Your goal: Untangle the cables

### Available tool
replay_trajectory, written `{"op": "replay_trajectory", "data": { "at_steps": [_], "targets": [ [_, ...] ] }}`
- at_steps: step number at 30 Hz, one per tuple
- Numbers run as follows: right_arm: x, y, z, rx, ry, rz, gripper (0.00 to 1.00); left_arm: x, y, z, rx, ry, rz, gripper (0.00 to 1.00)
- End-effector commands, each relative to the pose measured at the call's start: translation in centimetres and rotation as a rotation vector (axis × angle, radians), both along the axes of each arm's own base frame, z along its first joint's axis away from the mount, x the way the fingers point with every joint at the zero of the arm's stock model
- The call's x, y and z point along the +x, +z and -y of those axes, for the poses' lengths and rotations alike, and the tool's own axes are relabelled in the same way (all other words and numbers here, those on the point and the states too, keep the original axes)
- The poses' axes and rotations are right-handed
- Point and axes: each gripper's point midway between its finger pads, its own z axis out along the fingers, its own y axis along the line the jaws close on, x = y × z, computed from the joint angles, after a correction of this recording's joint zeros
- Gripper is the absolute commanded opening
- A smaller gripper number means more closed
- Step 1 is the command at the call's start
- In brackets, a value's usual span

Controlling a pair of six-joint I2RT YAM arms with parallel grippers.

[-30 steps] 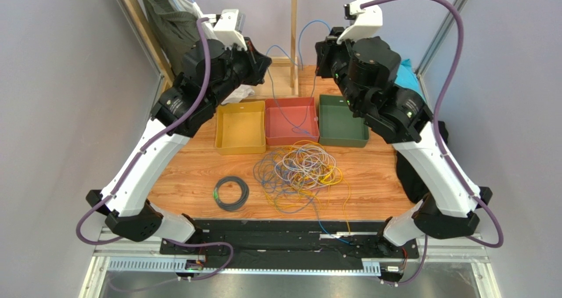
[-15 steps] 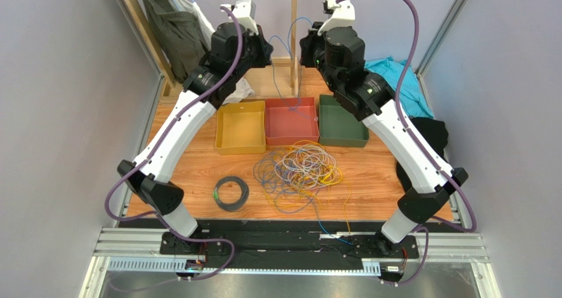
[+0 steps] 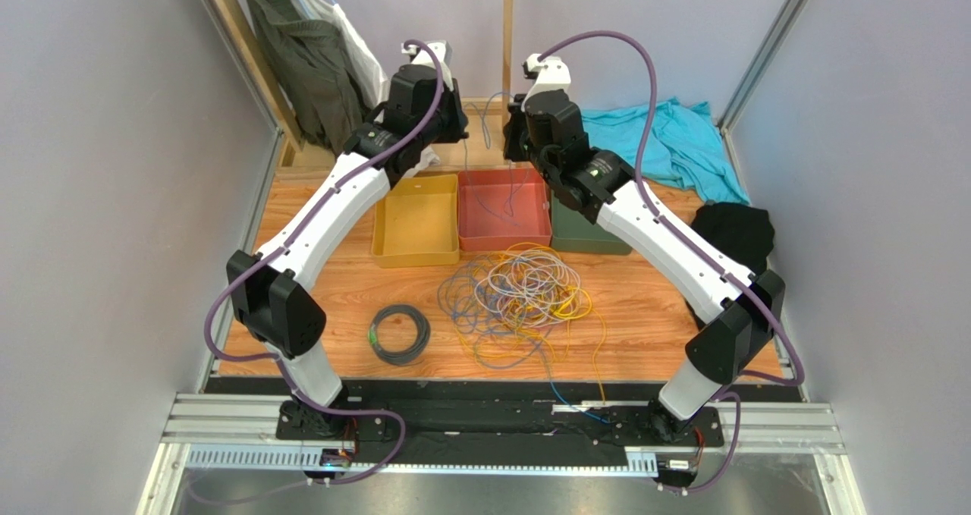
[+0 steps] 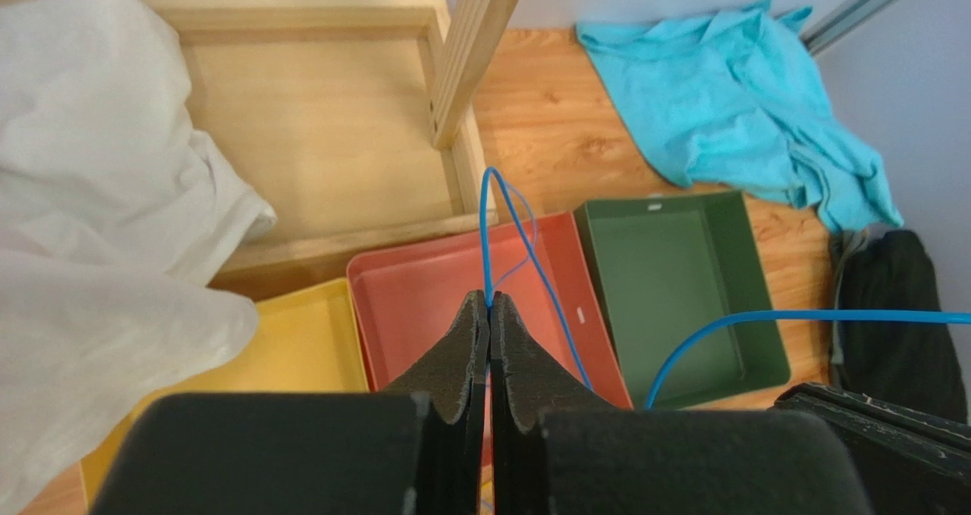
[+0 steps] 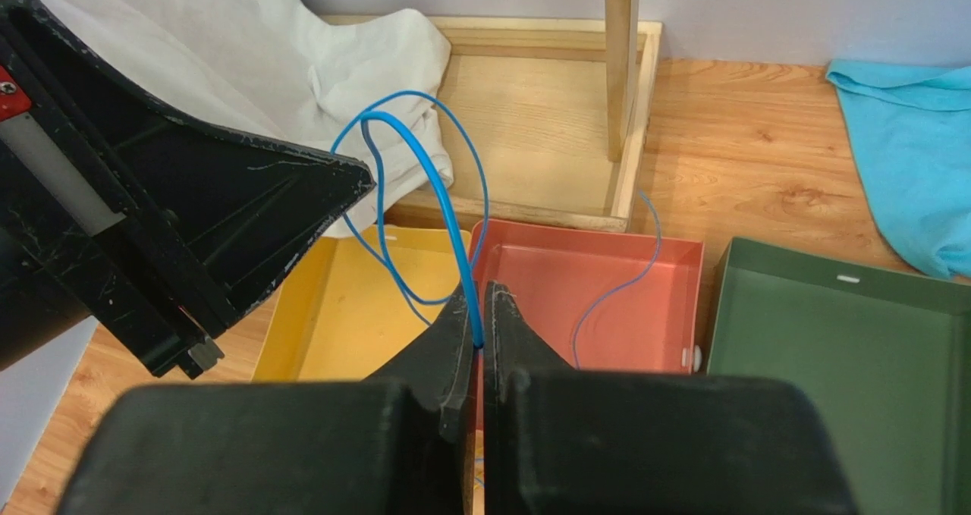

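A blue cable (image 4: 491, 225) is pinched by both grippers above the red bin (image 4: 399, 299). My left gripper (image 4: 489, 301) is shut on it, and the cable loops off to the right over the green bin (image 4: 684, 299). My right gripper (image 5: 478, 310) is shut on the same blue cable (image 5: 439, 191), which arches up and trails into the red bin (image 5: 638, 310). In the top view both grippers, left (image 3: 462, 120) and right (image 3: 513, 128), hang close together at the back. A tangle of mixed cables (image 3: 519, 290) lies mid-table, and a coiled black cable (image 3: 399, 333) lies to its left.
Yellow (image 3: 416, 222), red (image 3: 502, 242) and green (image 3: 593, 240) bins stand in a row behind the tangle. A wooden frame with an upright post (image 3: 507, 37) is behind them. A white cloth (image 4: 91, 197), a teal cloth (image 3: 672, 140) and dark clothing (image 3: 735, 231) lie around.
Both arms have stretched out toward the back and lowered. The two grippers have come closer together above the red bin, each still holding the blue cable.
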Motion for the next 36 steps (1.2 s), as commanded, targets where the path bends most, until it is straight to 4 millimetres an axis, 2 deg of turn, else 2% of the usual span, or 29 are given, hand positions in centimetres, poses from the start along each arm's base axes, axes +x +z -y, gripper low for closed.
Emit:
{"op": "replay_trajectory", "data": {
  "at_steps": [1, 3, 4, 5, 7, 9, 12, 14, 17, 18, 20, 21, 22, 23, 24, 26, 27, 30, 32, 36],
  "targets": [
    [-1.4, 3.9, 0.3, 0.115, 0.022, 0.073, 0.00, -1.2, 3.7, 0.0, -0.058, -0.027, 0.092, 0.00],
    [-2.0, 3.1, 0.1, 0.122, 0.040, 0.054, 0.00, -1.6, 3.5, 0.1, -0.064, -0.040, 0.081, 0.00],
    [-2.5, 3.4, 0.2, 0.132, 0.048, 0.057, 0.00, -1.8, 3.1, 0.1, -0.064, -0.045, 0.074, 0.00],
    [-2.8, 2.6, 0.2, 0.120, 0.052, 0.050, 0.00, -2.2, 3.2, 0.2, -0.068, -0.057, 0.073, 0.00],
    [-4.0, 2.9, -0.3, 0.115, 0.072, 0.061, 0.00, -2.5, 2.6, 0.0, -0.061, -0.059, 0.063, 0.00],
    [-5.3, 2.4, -1.1, 0.092, 0.102, 0.065, 0.00, -3.2, 3.3, -0.3, -0.067, -0.060, 0.083, 0.00],
    [-6.9, 3.3, -1.6, 0.095, 0.127, 0.098, 0.00, -3.5, 3.4, -0.8, -0.056, -0.055, 0.102, 0.00],
    [-7.0, 3.4, -1.9, 0.100, 0.133, 0.100, 0.00, -3.2, 3.2, -0.8, -0.045, -0.048, 0.099, 0.00],
    [-5.9, 2.9, -1.7, 0.059, 0.092, 0.105, 0.00, -2.4, 2.6, -0.3, -0.034, -0.052, 0.083, 0.00],
    [-5.1, 1.8, -1.7, 0.027, 0.078, 0.094, 0.00, -2.1, 2.3, -0.2, -0.032, -0.052, 0.079, 0.00],
    [-3.5, 1.5, -0.9, 0.025, 0.040, 0.087, 0.00, -1.1, 1.6, 0.2, -0.021, -0.044, 0.071, 0.00],
    [-2.8, 0.8, -1.0, 0.031, 0.038, 0.069, 0.00, -0.8, 2.1, 0.3, -0.025, -0.040, 0.081, 0.00],
    [-2.2, 0.8, -0.8, 0.039, 0.029, 0.065, 0.00, -0.2, 1.1, 0.5, -0.014, -0.036, 0.063, 0.00],
    [-1.3, 0.7, 0.0, 0.043, 0.004, 0.061, 0.00, 0.1, 1.2, 0.7, -0.013, -0.036, 0.064, 0.00],
    [-0.6, 0.2, -0.2, 0.045, 0.005, 0.051, 0.00, 0.3, 1.8, 0.9, -0.021, -0.040, 0.076, 0.00],
    [0.5, 0.0, 0.4, 0.043, -0.017, 0.052, 0.00, 1.1, 1.4, 1.5, -0.024, -0.047, 0.071, 0.00],
    [1.2, -1.0, 0.3, 0.032, -0.023, 0.038, 0.00, 1.5, 1.7, 1.7, -0.028, -0.050, 0.079, 0.00],
    [2.3, -3.2, 0.4, 0.005, -0.040, 0.002, 0.00, 2.5, -0.3, 2.8, -0.024, -0.066, 0.042, 0.00],
    [2.5, -6.0, 0.4, -0.004, -0.048, -0.059, 0.00, 2.9, -2.9, 3.4, -0.015, -0.078, -0.011, 0.00],
    [2.2, -10.7, 0.1, -0.034, -0.039, -0.149, 0.00, 2.8, -8.4, 3.4, 0.010, -0.070, -0.104, 0.00]
  ]
}}
